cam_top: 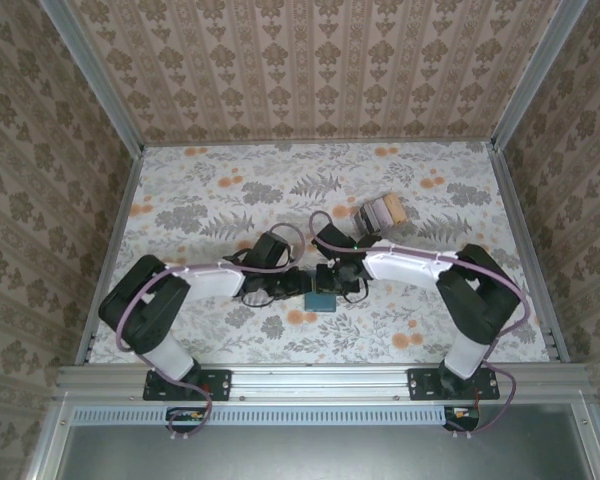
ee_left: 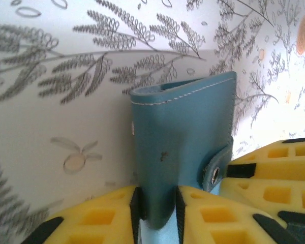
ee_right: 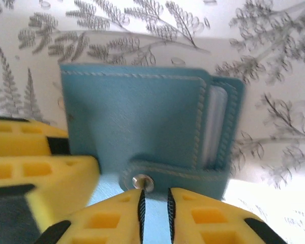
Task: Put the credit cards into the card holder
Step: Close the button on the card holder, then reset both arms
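The card holder (cam_top: 320, 299), a teal-blue wallet, lies flat at the table's middle between both arms. My left gripper (ee_left: 157, 195) is shut on its folded lower edge, with the card holder (ee_left: 183, 152) lying flat under the yellow fingers. My right gripper (ee_right: 155, 195) sits just below the card holder's snap strap (ee_right: 168, 175). Its jaws stand a narrow gap apart with nothing between them. A pale layer (ee_right: 213, 122) shows in the card holder's (ee_right: 137, 117) open right side. The credit cards (cam_top: 383, 212) stand stacked in a small dark-sided box behind the right arm.
Patterned walls with metal posts close the table on three sides. The right gripper's yellow fingers (ee_left: 274, 173) crowd close beside the left gripper's. Floral tablecloth (cam_top: 210, 190) lies open at the back left.
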